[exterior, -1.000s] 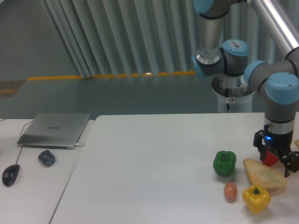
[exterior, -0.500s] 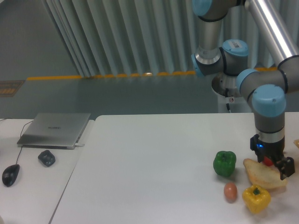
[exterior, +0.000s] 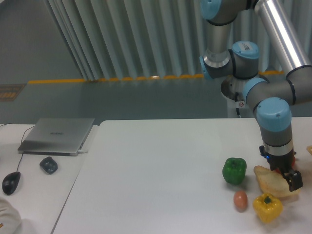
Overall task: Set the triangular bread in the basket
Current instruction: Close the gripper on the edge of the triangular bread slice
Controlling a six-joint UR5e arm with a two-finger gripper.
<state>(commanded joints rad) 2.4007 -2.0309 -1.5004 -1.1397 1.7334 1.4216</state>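
Jaws: spread not readable; the gripper [exterior: 286, 171] is well above the table, fingers dark against the right part of the triangular bread [exterior: 271, 182] in this view, but not pinching it.

Triangular bread, one: flat golden-tan wedge lying on the white table [exterior: 161, 170] near its right edge, between the green pepper and the frame's right side, with the yellow pepper just in front of it.

Basket, one: only a pale sliver [exterior: 309, 149] at the right edge, beside the arm.

Bell peppers, two: one green [exterior: 234, 170], left of the bread; one yellow [exterior: 267, 207], nearest the camera.

Small brown egg-shaped item [exterior: 240, 200], one: between the two peppers, a little left of the yellow one.

Red object, one: a trace only, behind the gripper; not identifiable.

Side desk, left: one closed silver laptop [exterior: 57, 135], one small dark object [exterior: 48, 165], one black mouse [exterior: 10, 183] with cable.
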